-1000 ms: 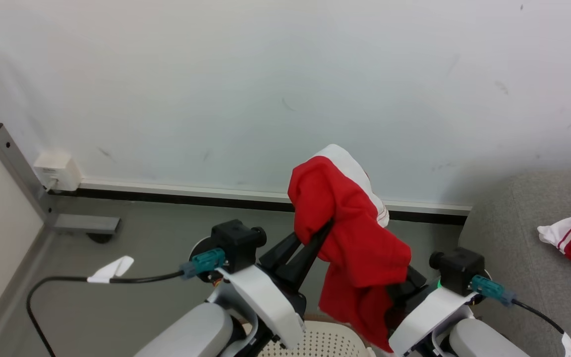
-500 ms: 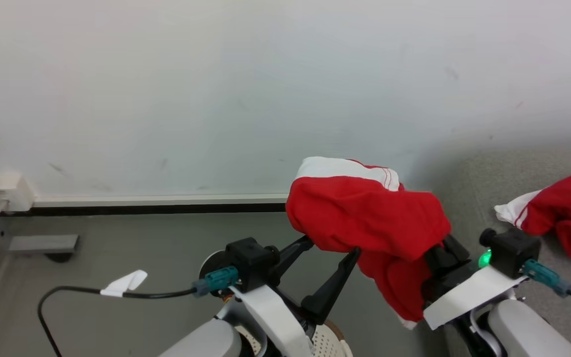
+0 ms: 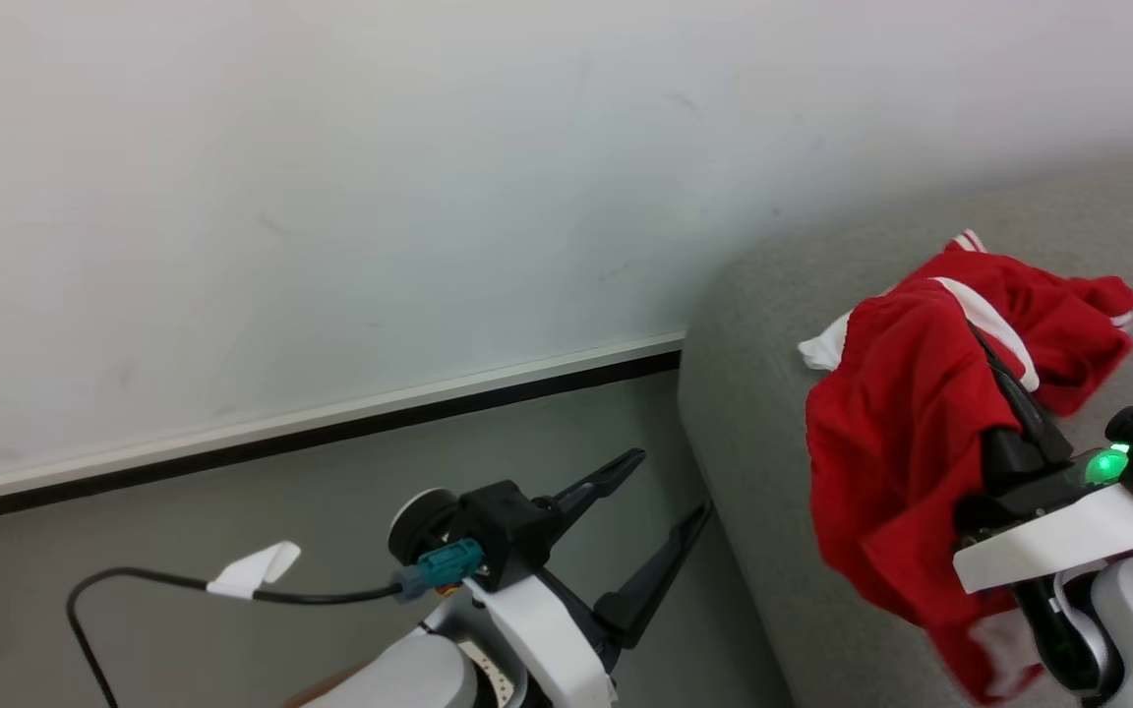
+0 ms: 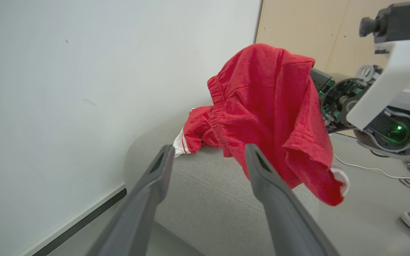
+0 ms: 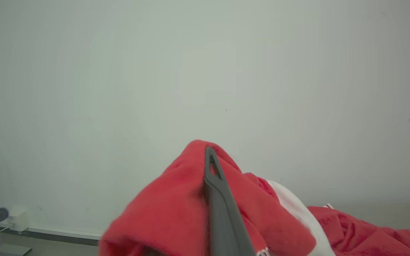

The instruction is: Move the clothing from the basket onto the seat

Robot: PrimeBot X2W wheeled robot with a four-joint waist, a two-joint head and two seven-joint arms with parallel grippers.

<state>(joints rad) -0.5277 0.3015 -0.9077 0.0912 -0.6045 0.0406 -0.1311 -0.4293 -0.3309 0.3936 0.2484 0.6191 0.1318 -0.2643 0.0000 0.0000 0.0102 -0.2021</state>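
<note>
Handover is finished: the left pincer has let go and stands spread, empty, over the floor; the right pincer, clenched on the red garment, has brought it above the seat. Probably only release remains.

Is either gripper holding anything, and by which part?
The right gripper holds the red garment, shut on a bunched fold beside its white stripe. The left gripper is open and empty.
</note>
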